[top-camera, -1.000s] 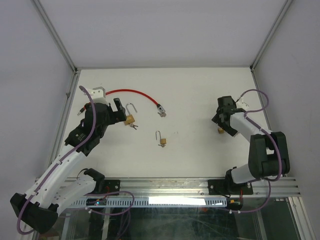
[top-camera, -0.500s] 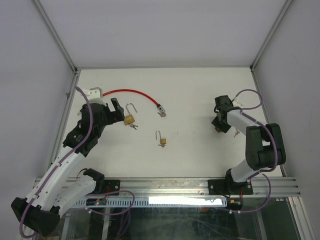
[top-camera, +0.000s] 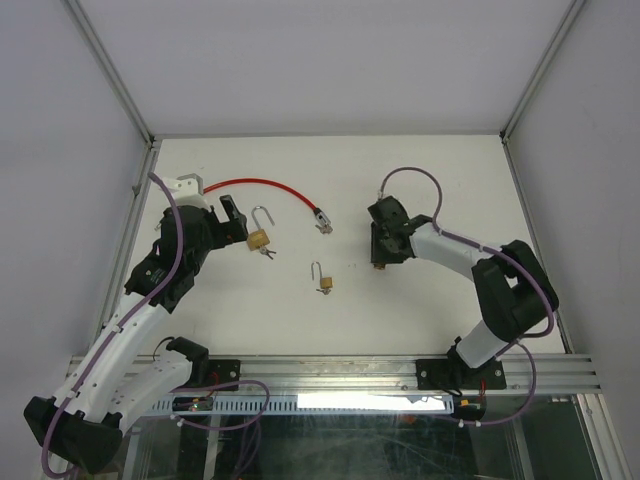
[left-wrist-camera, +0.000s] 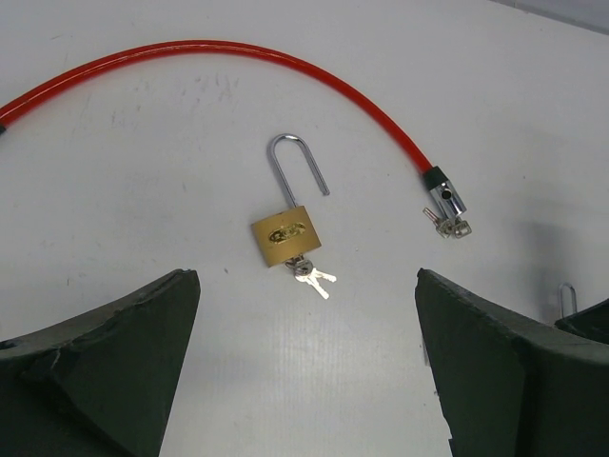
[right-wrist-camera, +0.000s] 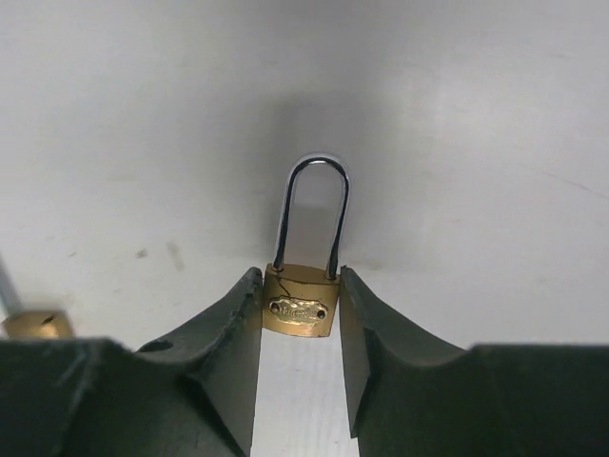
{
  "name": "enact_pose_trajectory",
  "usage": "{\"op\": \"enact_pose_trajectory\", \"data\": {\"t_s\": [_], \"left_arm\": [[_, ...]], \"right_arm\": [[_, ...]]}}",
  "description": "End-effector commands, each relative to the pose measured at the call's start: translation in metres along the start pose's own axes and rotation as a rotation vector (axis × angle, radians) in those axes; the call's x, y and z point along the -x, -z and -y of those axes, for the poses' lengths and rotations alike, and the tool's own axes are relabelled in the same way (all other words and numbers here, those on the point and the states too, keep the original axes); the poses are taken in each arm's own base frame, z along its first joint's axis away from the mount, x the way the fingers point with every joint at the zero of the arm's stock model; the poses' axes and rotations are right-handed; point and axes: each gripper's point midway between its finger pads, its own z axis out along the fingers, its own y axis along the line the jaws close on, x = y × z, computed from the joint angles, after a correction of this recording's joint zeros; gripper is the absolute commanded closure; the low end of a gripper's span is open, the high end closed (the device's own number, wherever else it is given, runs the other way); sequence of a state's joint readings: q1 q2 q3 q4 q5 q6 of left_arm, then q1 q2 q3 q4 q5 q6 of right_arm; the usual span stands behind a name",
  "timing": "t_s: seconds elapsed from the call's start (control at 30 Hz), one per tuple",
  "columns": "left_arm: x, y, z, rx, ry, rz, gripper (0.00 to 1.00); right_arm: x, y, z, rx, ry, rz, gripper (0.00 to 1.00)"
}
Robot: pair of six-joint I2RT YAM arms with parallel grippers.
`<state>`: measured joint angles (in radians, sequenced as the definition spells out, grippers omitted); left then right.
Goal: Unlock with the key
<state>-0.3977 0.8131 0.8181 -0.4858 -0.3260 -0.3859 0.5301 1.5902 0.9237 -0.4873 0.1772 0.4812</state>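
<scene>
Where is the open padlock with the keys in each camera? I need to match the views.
Top external: open padlock left of centre, below the red cable.
Left wrist: mid-picture, ahead of the left fingers.
Right wrist: not in it; the right fingers hold a second padlock.
Shared landmark: the red cable, arcing just beyond it in top and left wrist.

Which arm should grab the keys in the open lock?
Left. The left end effector, open, faces the keys in the open padlock; the right end effector grips the closed padlock.
</scene>
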Motion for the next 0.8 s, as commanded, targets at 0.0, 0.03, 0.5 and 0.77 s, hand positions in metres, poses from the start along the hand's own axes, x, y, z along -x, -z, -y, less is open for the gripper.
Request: {"op": "enact_pose_trajectory", "data": {"t_s": [0.0,0.03,0.5,0.77], "left_arm": [[0.012,0.001,0.005,-0.032,0.027,0.048,0.01],[0.011,0.0,0.005,-0.031,0.027,0.046,0.01],[0.008,-0.004,0.003,-0.023,0.03,0.032,0.01],[0.01,-0.004,0.001,-0.023,0.038,0.035,0.01]], "right_arm": [[0.015,0.017,-0.065,0.199,0.25,0.068,0.77],[0.012,0.018,-0.074,0.221,0.29,0.068,0.77],[-0.023,-0.003,-0.098,0.183,0.478,-0.014,0.65],[-0.015,0.019,-0.102,0.191,0.457,-0.006,0.41]]}}
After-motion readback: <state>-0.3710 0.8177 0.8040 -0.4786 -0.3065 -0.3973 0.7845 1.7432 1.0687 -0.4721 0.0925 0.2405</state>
